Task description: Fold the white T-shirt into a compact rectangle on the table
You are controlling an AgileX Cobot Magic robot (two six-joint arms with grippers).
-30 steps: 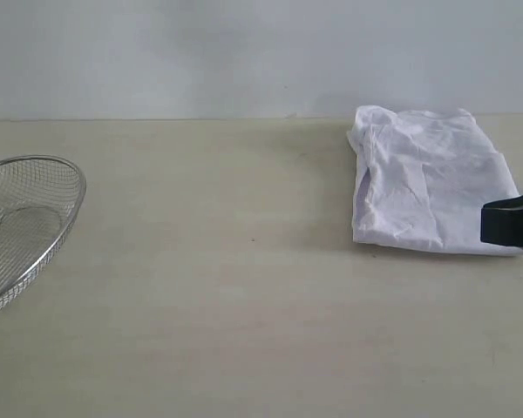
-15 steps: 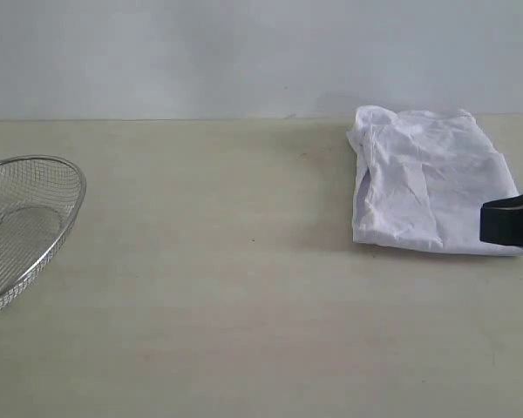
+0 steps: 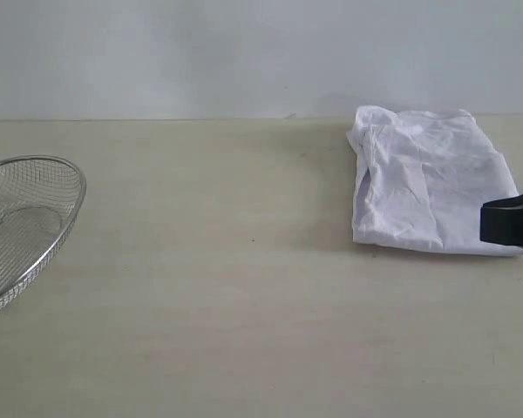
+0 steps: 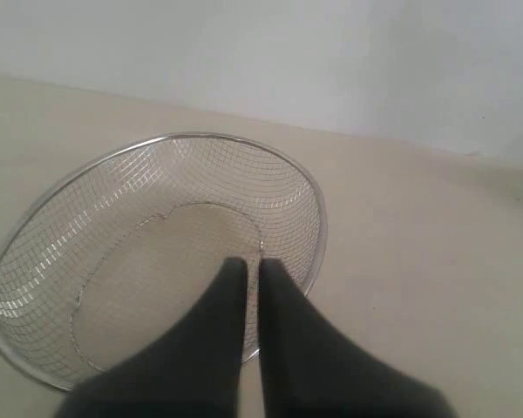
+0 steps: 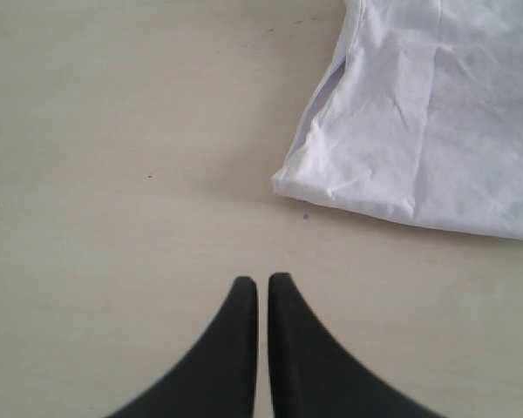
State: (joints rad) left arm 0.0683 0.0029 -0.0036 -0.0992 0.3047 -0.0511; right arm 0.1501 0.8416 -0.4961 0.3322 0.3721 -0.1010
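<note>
Left pincer (image 4: 247,263) closed, empty, angled toward wire basket (image 4: 113,205); right pincer (image 5: 262,280) likewise, near white T-shirt (image 5: 436,113).

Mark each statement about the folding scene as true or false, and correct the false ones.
1. The white T-shirt lies on the table as a rough, creased rectangle. True.
2. The right gripper is shut on the shirt. False: its jaws are shut on nothing, over bare table beside the shirt's edge.
3. The shirt lies in the wire-mesh basket. False: nothing lies in the basket, which stands far off on the other side of the table.
4. The left gripper is shut, with its tips pointing at the basket. True.
</note>
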